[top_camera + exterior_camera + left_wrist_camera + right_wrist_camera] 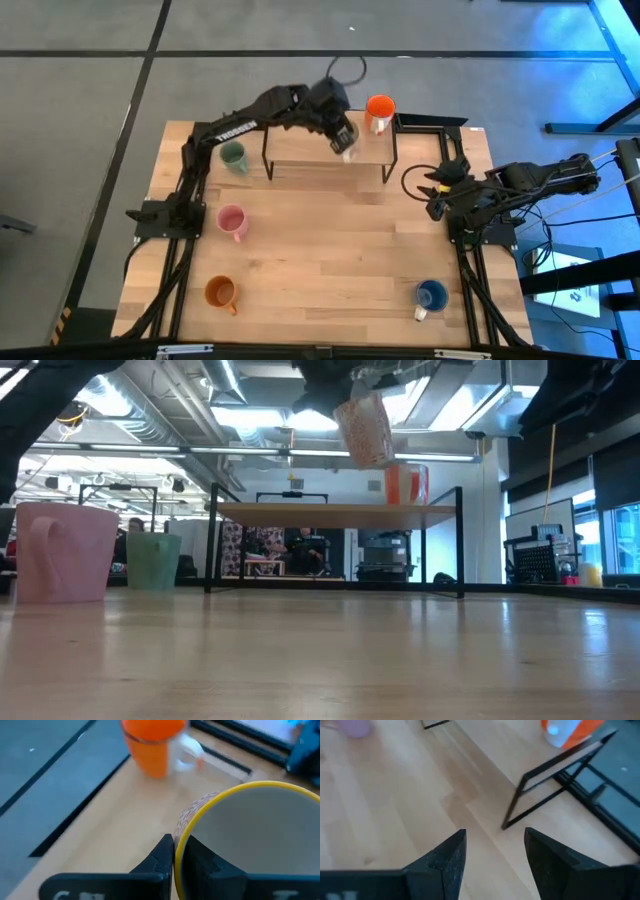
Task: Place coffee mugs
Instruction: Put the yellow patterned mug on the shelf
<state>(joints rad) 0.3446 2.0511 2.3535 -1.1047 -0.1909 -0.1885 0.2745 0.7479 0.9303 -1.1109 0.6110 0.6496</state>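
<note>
We find the left arm stretched over the shelf [300, 150] at the table's [330, 270] far edge, its left gripper [345, 138] clenched on the rim of a speckled mug [250, 835], held above the shelf beside the orange mug [379, 108]. The right gripper [495, 850] waits released near the right edge. Green [233, 155], pink [231, 220], brown [220, 292] and blue [431, 294] mugs stand on the table.

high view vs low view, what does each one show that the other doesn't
Only the high view shows the orange-brown mug and the blue mug. Only the low view shows the room behind and the held mug hanging clear above the shelf. Both show the pink mug, green mug, orange-red mug on the shelf, and the left gripper holding the mug.
</note>
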